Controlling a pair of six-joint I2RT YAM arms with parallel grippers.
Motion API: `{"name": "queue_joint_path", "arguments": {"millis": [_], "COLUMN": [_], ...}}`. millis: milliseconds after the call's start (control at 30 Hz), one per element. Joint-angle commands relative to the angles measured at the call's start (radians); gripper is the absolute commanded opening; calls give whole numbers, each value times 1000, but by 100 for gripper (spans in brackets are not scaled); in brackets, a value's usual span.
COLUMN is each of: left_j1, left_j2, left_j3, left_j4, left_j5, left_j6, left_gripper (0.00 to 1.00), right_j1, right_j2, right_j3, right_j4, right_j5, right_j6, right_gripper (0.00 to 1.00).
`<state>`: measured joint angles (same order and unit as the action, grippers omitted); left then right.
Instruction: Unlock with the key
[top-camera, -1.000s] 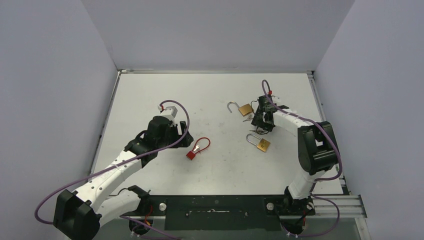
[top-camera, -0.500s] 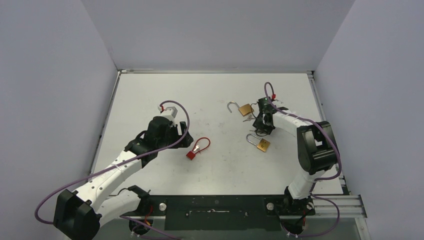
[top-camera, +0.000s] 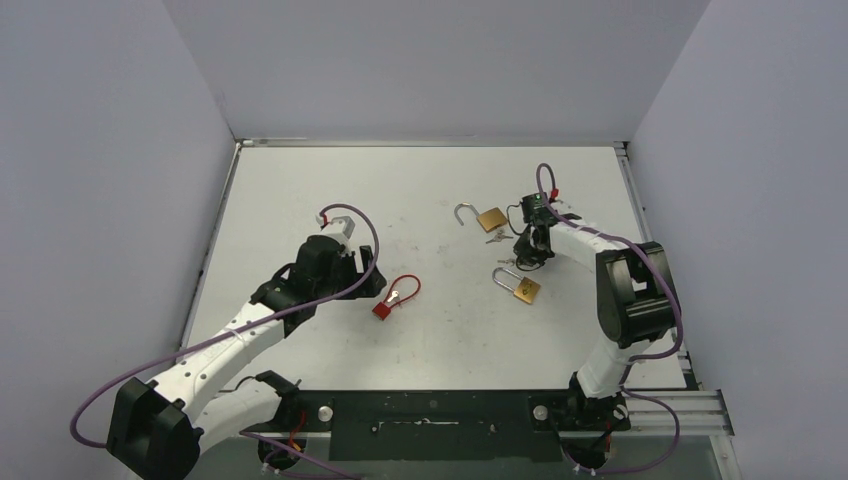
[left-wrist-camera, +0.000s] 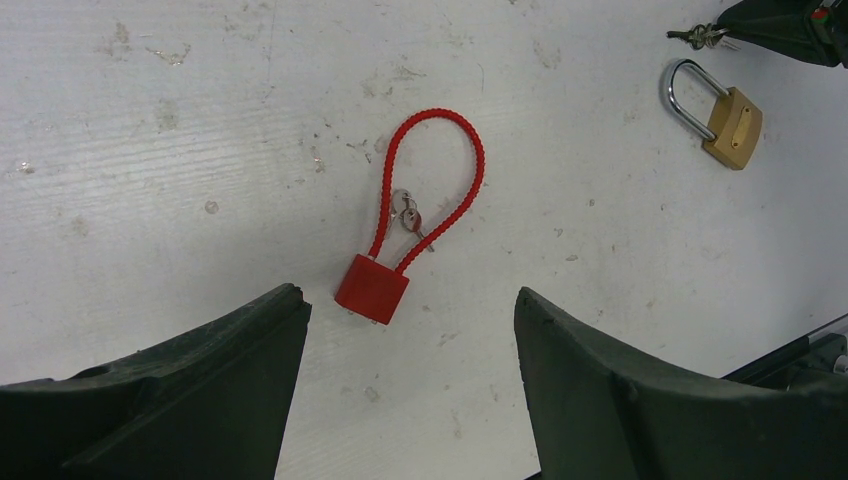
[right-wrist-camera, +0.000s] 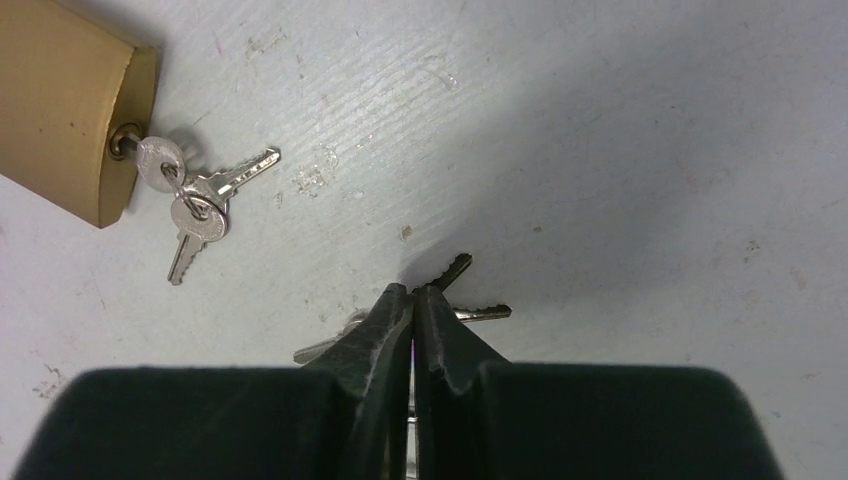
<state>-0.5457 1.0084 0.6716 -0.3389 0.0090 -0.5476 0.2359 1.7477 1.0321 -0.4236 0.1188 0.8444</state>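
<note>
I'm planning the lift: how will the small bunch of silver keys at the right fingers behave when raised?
The small bunch of silver keys fans out around the shut right fingers, so any unpinched key will probably swing loose. They look thin, flat metal: likely light and stiff, and perhaps slippery in so narrow a pinch.

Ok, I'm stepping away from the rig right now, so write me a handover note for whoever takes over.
Left gripper: open, poised over the red cable padlock, not touching it; small silver keys lie inside its loop.
Right gripper: shut on a loose bunch of silver keys beside the brass padlocks.
Done: the farther brass padlock has its shackle swung open, a key in its keyhole.
Left: the nearer brass padlock is closed; the red one looks closed too.
</note>
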Motion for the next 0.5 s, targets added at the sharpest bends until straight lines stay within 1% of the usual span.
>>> {"name": "queue_joint_path", "arguments": {"millis": [0,233,267,367,400,433,467], "left_j1": [7,7,7,7,7,7,7], "left_j2": [-14,-7,-6,-4,-4,-4,-2], "left_j3": [-1,-3,-4,-4,-6,-6,-7], "left_j4": [58,69,69,73,74,75,75], "left_j5": [-1,-1,-1,-1,-1,-1,-1], "left_j6": [-20,-25,-25,-27,-29,-29,-30], "left_gripper": [73,73,73,73,73,73,73], "right_j1": [4,25,28,40,43,45,46], "right_j2": [11,-26,-31,-57,-66,-70,-71], "right_j3": [27,56,57,43,37,31,26], "right_j4": [-7,-35,-40,-36,-31,-27,-23], "right_j5": [29,78,85,116,121,120,117], "right_j6": [-50,-124,-119,-90,-79,-68,-57], "right_gripper": [0,0,2,30,37,41,43]}}
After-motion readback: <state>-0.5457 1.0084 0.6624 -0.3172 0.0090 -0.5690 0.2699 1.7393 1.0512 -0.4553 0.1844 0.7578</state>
